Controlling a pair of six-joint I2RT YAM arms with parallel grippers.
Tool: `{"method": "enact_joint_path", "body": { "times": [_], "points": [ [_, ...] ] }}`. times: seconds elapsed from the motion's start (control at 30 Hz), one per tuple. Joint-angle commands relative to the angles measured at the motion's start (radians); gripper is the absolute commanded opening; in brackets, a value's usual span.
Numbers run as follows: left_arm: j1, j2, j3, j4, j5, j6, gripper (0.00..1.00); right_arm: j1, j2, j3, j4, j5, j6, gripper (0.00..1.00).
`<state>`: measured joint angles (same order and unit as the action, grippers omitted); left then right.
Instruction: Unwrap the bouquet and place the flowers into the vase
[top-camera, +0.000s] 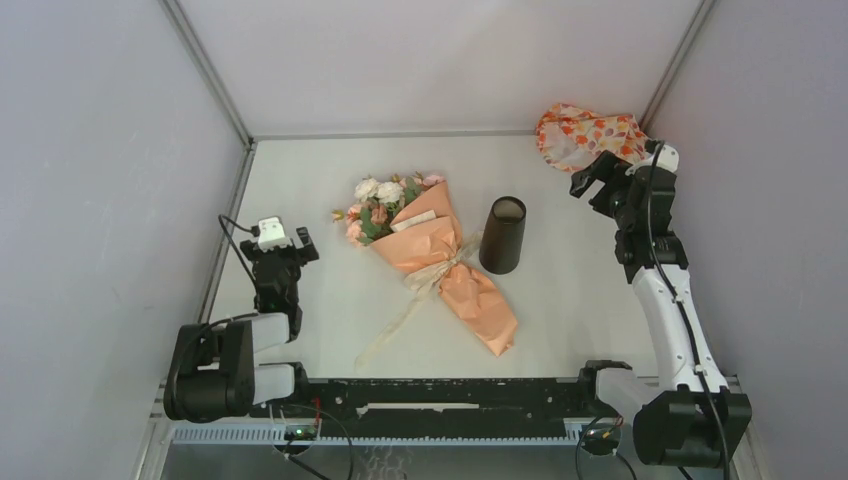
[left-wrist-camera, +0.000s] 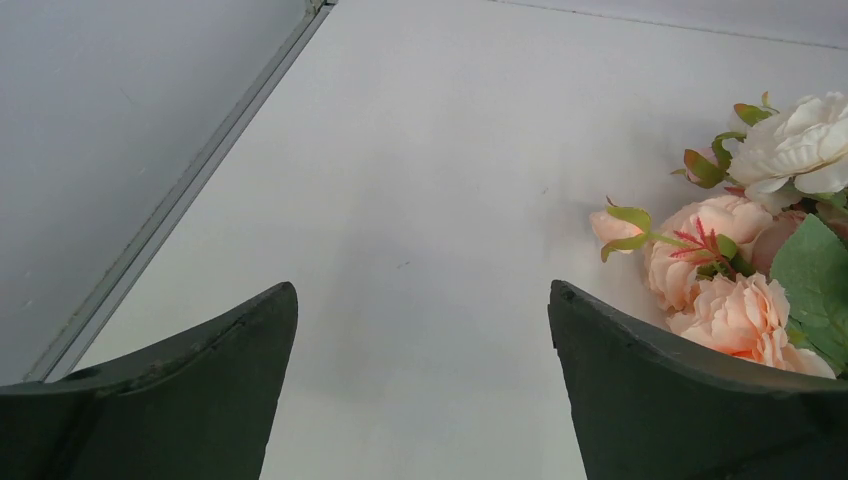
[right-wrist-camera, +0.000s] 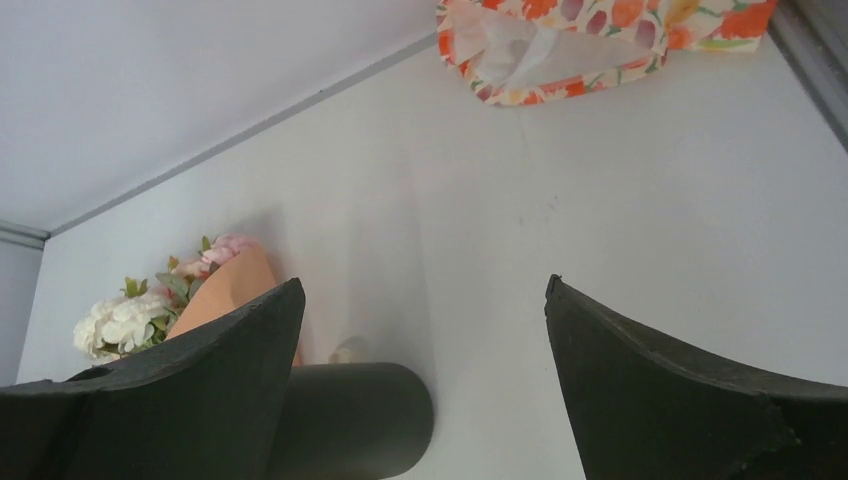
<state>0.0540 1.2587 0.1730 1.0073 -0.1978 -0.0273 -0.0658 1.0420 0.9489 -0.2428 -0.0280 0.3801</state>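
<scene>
Lying paper-wrapped bouquet (top-camera: 440, 262), cylindrical dark vase (top-camera: 502, 235)

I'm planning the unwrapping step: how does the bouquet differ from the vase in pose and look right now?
Pose: the bouquet lies flat on its side, while the vase stands upright, mouth up.
Look: the bouquet is peach paper tied with tan ribbon, with flowers at its far end; the vase is plain and dark.
Shape: the bouquet tapers like a cone; the vase is a straight cylinder.
Both rest on the table, side by side.

Peach-wrapped bouquet (top-camera: 440, 255); dark brown vase (top-camera: 502, 235); orange-white floral cloth (top-camera: 588, 132).
</scene>
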Motion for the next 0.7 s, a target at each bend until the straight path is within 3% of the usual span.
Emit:
{"method": "enact_joint_path", "body": {
  "times": [0.0, 0.17, 0.27, 0.4, 0.5, 0.67],
  "points": [
    [0.009, -0.002, 0.023, 0.036, 0.003, -0.007, 1.0, -0.001, -0.009, 0.016, 0.017, -0.028, 0.008, 1.0],
    [-0.04, -0.047, 0.043, -0.027, -0.065, 0.022, 1.0, -0.008, -0.007, 0.054, 0.012, -0.081, 0.083, 1.0],
    [-0.153, -0.177, 0.182, -0.366, -0.175, 0.085, 1.0, -0.036, -0.015, 0.053, 0.058, -0.173, 0.139, 1.0],
    [-0.197, -0.302, 0.386, -0.662, -0.177, -0.133, 1.0, -0.11, 0.009, 0.053, 0.206, -0.535, 0.25, 1.0],
    [-0.197, -0.357, 0.54, -0.804, -0.087, -0.339, 1.0, -0.142, 0.062, 0.054, 0.376, -0.692, 0.42, 0.99],
    [-0.198, -0.277, 0.938, -1.073, 0.38, -0.334, 1.0, -0.139, 0.084, 0.103, 0.516, -0.735, 0.562, 1.0]
  ]
}}
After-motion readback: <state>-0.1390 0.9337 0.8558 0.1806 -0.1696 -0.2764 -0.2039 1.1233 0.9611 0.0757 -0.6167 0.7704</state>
